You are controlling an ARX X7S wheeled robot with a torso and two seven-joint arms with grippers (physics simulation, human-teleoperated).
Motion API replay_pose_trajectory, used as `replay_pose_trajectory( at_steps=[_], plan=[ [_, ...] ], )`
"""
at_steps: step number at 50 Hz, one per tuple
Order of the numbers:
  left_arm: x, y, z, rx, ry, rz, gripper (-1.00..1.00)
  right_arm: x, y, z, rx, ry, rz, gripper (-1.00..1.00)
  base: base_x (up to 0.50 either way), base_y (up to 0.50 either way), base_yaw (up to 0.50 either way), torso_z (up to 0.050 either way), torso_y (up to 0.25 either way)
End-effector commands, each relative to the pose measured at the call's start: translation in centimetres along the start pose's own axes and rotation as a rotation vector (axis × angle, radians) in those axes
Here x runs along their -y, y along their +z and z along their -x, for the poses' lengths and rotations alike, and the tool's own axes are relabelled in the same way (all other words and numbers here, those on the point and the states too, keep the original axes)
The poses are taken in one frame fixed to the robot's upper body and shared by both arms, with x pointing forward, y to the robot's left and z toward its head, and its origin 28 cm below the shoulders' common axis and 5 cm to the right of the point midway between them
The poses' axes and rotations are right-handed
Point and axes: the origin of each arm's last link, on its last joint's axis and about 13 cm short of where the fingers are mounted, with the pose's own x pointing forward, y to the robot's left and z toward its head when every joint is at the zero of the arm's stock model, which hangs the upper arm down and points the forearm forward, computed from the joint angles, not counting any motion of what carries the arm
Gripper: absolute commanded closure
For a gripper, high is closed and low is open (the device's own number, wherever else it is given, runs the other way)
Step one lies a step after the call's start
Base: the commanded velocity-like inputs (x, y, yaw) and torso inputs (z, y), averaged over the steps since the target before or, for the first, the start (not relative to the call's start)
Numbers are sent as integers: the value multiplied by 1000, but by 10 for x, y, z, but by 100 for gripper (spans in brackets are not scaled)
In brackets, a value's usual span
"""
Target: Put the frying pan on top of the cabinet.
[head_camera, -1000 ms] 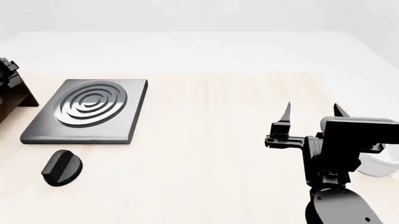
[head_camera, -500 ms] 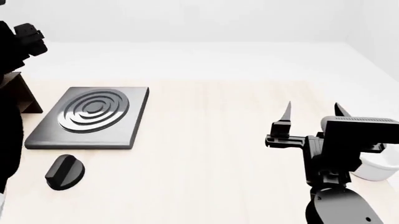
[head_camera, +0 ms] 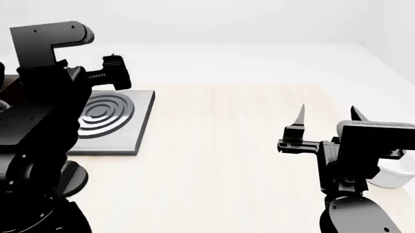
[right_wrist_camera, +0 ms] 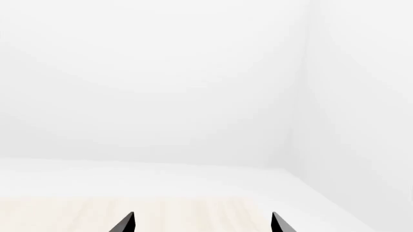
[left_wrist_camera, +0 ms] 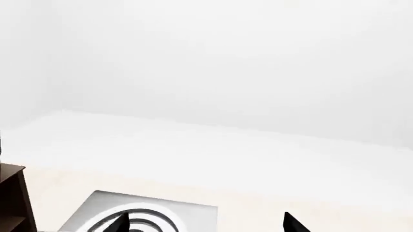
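The frying pan does not show in any view. The cabinet shows as a dark brown wooden edge [left_wrist_camera: 13, 203] in the left wrist view; at the left edge of the head view my left arm [head_camera: 45, 97] partly hides it. My left gripper [left_wrist_camera: 206, 224] is open and empty, its fingertips [left_wrist_camera: 120, 223] spread wide above the grey hob [left_wrist_camera: 154, 212]. My right gripper [head_camera: 328, 115] is open and empty over the bare wooden table at the right. It also shows in the right wrist view [right_wrist_camera: 202, 223] with nothing between its jaws.
The square grey hob with concentric rings [head_camera: 120, 119] lies at the left of the light wooden table [head_camera: 220, 145], half covered by my left arm. A white rounded object [head_camera: 392, 177] sits at the right edge behind my right arm.
My left arm has come up into the head view from the left and now covers the hob's left part and the black knob. My right arm has stayed in place.
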Motion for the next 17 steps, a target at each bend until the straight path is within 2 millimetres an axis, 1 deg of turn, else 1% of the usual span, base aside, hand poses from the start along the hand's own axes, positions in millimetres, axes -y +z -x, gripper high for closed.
replay_pose_trajectory(
  at_steps=[1,5,7,11,15,16,17],
  plan=[
    [15,-28,43,1,-209,27,-100,0,1,0,1,1,4,-100,0,0,0,0,0],
    [18,-42,46,-30,-245,32,-100,0,1,0,2,4,4,-100,0,0,0,0,0],
    [19,-45,49,-32,-261,52,-100,0,1,1,4,5,4,-100,0,0,0,0,0],
    [21,-59,59,-10,-318,43,-100,-2,2,2,9,14,6,-100,0,0,0,0,0],
    [24,-72,62,-9,-318,31,-100,-3,3,3,12,26,11,-100,0,0,0,0,0],
    [26,-73,62,5,-297,-30,-100,-3,3,3,12,26,11,-100,0,0,0,0,0],
    [26,-73,65,58,-291,-13,-100,-4,4,4,15,31,11,-100,0,0,0,0,0]
  ],
)
